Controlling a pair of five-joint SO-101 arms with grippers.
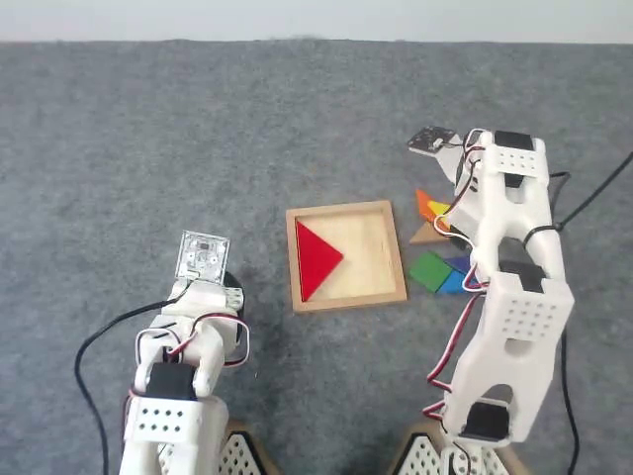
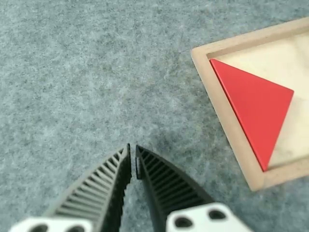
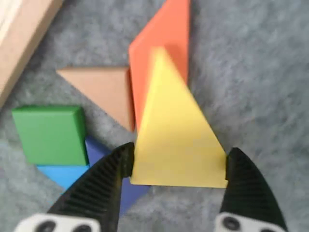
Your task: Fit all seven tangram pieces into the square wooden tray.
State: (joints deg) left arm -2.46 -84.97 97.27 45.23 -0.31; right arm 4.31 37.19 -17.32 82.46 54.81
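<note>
While pinched across its base by the part-spread right claw [image 3: 179, 162]: yellow triangle [image 3: 174, 130], apex pointing away. At 8 o'clock from that claw, seen from above: square wooden tray [image 1: 346, 208]. Farther off, left claw [image 2: 133, 150] closed tip to tip, empty.

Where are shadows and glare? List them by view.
High view: even light, no glare on the tray. Left wrist view: faint shadow on the carpet by the left gripper; red triangle glare-free. Right wrist view: yellow triangle in the right gripper shades the orange piece.
</note>
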